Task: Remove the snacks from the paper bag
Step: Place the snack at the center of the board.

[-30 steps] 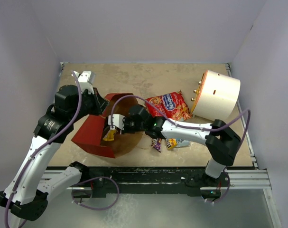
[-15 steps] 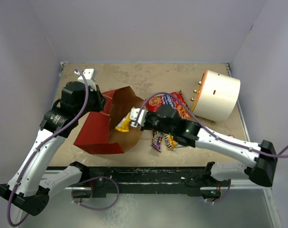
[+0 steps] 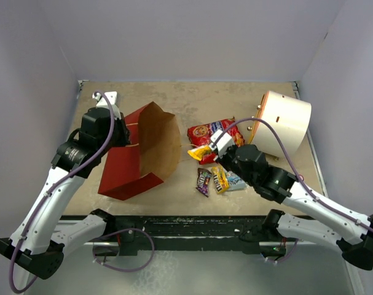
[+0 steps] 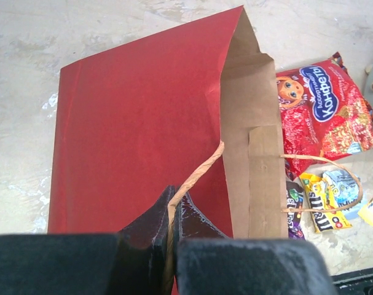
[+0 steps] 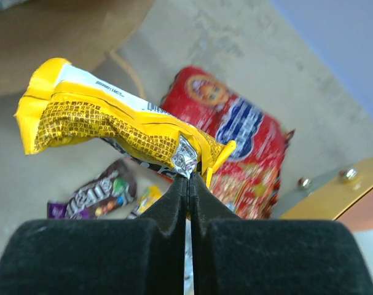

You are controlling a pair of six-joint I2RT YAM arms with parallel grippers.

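Note:
The red paper bag (image 3: 128,165) lies on its side, its brown mouth (image 3: 160,146) facing right; it also shows in the left wrist view (image 4: 137,123). My left gripper (image 4: 172,200) is shut on the bag's twisted paper handle (image 4: 198,172). My right gripper (image 5: 188,179) is shut on a yellow snack wrapper (image 5: 106,126) and holds it above the table, right of the bag's mouth (image 3: 201,152). The large red packet (image 3: 212,131) lies flat behind it. Small purple (image 3: 203,180), yellow (image 3: 219,179) and silver-blue (image 3: 235,180) wrappers lie on the table.
A white cylinder with an orange face (image 3: 284,123) lies at the back right, close to the red packet. Walls close the table on the left, back and right. The bag's second handle (image 4: 333,184) loops over the small wrappers.
My right gripper has pulled out of the bag's mouth and moved right with the yellow wrapper. The bag's mouth has tipped further open and up.

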